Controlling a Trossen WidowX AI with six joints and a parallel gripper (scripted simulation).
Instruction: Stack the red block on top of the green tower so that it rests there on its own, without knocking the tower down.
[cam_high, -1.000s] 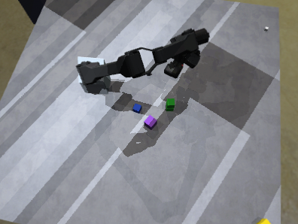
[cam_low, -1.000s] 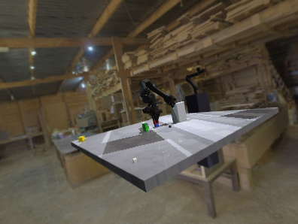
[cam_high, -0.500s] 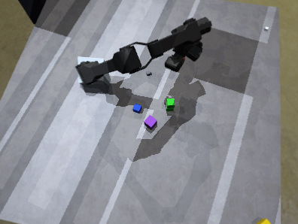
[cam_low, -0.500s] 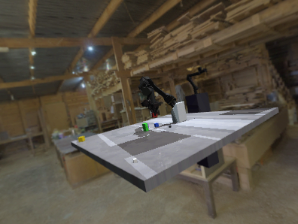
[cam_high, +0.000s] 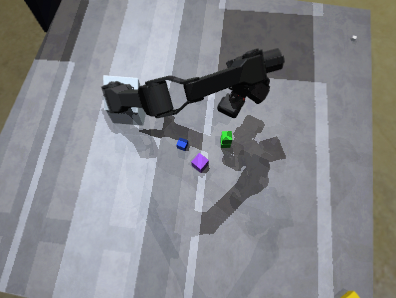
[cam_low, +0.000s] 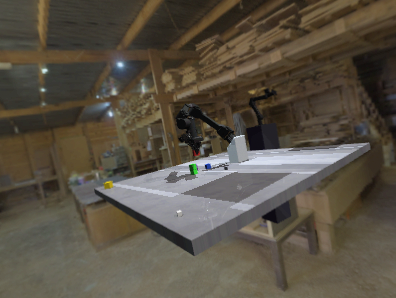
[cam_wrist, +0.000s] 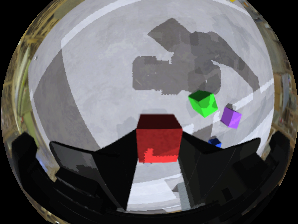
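Red block (cam_wrist: 158, 139): you see it clamped between the fingers of the pincer (cam_wrist: 158, 163), raised off the desk (cam_high: 300, 225). Green tower (cam_high: 226, 138) stands on the desk, apart from the pincer; purple block (cam_high: 200, 162) and blue block (cam_high: 182, 144) lie near it.

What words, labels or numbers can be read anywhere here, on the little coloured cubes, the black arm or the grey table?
None: no view shows any readable text.
The small red cube held in the jaws: plain faces.
The green cube tower, small blue cube and small purple cube: plain faces.
The black robot arm and grey striped table top: no markings.
The blurred workshop background in the exterior view: nothing legible.
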